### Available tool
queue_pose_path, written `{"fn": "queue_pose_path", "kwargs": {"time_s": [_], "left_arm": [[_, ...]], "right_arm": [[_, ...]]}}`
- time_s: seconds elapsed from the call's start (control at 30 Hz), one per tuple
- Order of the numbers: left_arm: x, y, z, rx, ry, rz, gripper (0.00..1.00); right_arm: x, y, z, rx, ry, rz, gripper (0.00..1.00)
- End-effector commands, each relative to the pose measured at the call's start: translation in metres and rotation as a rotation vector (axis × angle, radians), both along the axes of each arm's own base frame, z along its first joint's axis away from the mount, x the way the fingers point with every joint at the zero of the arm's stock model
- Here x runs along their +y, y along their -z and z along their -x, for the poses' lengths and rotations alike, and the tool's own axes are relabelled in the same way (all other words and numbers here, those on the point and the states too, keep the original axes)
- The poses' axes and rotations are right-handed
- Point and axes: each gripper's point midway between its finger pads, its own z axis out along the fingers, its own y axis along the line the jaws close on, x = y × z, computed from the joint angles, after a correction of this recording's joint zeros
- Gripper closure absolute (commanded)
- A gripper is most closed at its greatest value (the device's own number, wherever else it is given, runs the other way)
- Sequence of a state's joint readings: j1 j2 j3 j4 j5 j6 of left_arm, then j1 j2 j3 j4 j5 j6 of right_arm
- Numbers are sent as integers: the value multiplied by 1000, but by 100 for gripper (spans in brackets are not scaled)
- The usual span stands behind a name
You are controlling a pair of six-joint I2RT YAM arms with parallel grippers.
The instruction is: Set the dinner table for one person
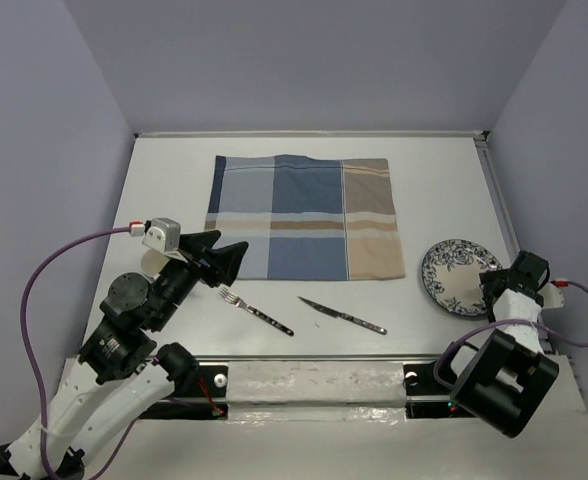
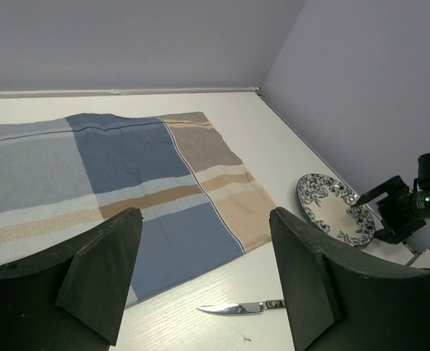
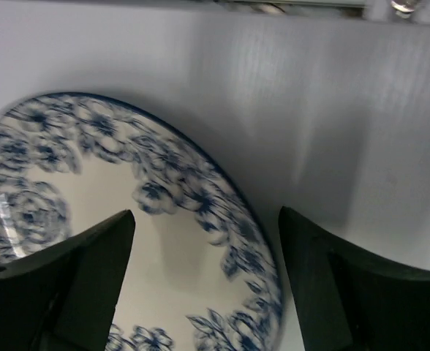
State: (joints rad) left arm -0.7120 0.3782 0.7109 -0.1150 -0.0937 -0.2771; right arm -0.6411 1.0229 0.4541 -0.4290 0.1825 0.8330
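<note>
Possibly the right claw (image 3: 206,219), wide open and empty like the left claw (image 2: 204,219), will slip off the thin rim of the plate (image 1: 454,262).

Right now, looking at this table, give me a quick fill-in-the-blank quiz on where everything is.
1. The plate sits on the dinner table, to the ____ of the placemat.
2. The fork lies to the ____ of the knife.
3. The left gripper and right gripper both have their fingers ____.
Missing words: right; left; open.
</note>
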Motion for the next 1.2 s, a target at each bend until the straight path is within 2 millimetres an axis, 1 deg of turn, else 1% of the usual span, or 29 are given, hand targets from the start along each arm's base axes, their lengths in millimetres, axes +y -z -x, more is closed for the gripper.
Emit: {"fn": "queue_pose_path", "kwargs": {"time_s": [0.0,0.03,0.07,0.13,0.17,0.2,0.23,0.27,0.33,0.37,0.4,0.43,0.47,0.5,0.57,0.6,0.63,0.67,0.73,0.77,0.83,0.87,0.93,0.97,1.0,1.03,1.07,1.1,1.17], "left_arm": [[2,-7,-1,-30,-13,4,19],[1,-6,-2,-25,-11,0,19],[0,-5,-3,-22,-13,-3,18],[-1,-1,-5,-10,-13,-13,18],[-2,1,-7,-4,-15,-17,19],[-2,1,-8,-1,-17,-19,18],[-2,2,-9,2,-20,-20,18],[-2,3,-10,5,-23,-23,18],[-3,7,-14,16,-26,-31,18],[-2,7,-15,16,-27,-31,18],[-4,10,-17,26,-27,-40,18],[-5,13,-20,36,-27,-48,19],[-5,13,-20,37,-29,-47,19],[-6,17,-22,45,-29,-56,19],[-6,19,-25,53,-33,-64,19],[-5,20,-28,57,-42,-67,19],[-4,20,-29,58,-45,-67,19],[-3,20,-31,57,-50,-69,19],[1,20,-35,57,-70,-73,18],[3,19,-36,55,-78,-71,18],[8,18,-40,55,-101,-66,16],[10,18,-42,54,-110,-65,16],[16,19,-47,60,-136,-66,15],[18,20,-49,63,-145,-68,15],[20,21,-51,68,-156,-68,15],[24,22,-54,71,-174,-67,15],[26,22,-56,71,-185,-65,15],[29,23,-58,74,-195,-66,15],[36,24,-62,76,-227,-66,15]], "right_arm": [[34,20,-23,-160,-69,-160,17],[38,24,-25,-173,-79,-183,19],[45,23,-34,-231,-112,-208,21],[53,23,-43,-297,-130,-245,29],[60,30,-41,-312,-121,-275,37],[62,32,-42,-330,-123,-285,40],[59,30,-47,-366,-127,-263,48],[61,37,-43,-363,-110,-271,67],[57,36,-43,-375,-92,-246,84],[55,29,-46,-409,-91,-227,96],[54,26,-46,-426,-88,-216,100],[50,11,-51,-472,-102,-169,100],[50,11,-51,-468,-107,-168,100],[47,0,-54,-497,-126,-137,100],[40,-44,-64,-599,-173,-34,100],[38,-72,-68,-661,-219,42,100],[39,-88,-71,-692,-252,71,100],[43,-118,-77,-747,-310,102,100],[50,-150,-84,-806,-394,139,100],[67,-181,-92,-886,-505,137,100],[89,-201,-103,-943,-618,93,100],[119,-217,-115,-972,-738,60,100],[155,-229,-127,-982,-853,49,100],[195,-231,-137,-991,-966,19,100],[216,-244,-143,-1020,-1025,2,100],[236,-246,-147,-1033,-1077,-30,100],[254,-255,-154,-1075,-1122,-33,100],[290,-247,-164,-1049,-1205,-91,100],[321,-251,-177,-1078,-1258,-98,100]]}}
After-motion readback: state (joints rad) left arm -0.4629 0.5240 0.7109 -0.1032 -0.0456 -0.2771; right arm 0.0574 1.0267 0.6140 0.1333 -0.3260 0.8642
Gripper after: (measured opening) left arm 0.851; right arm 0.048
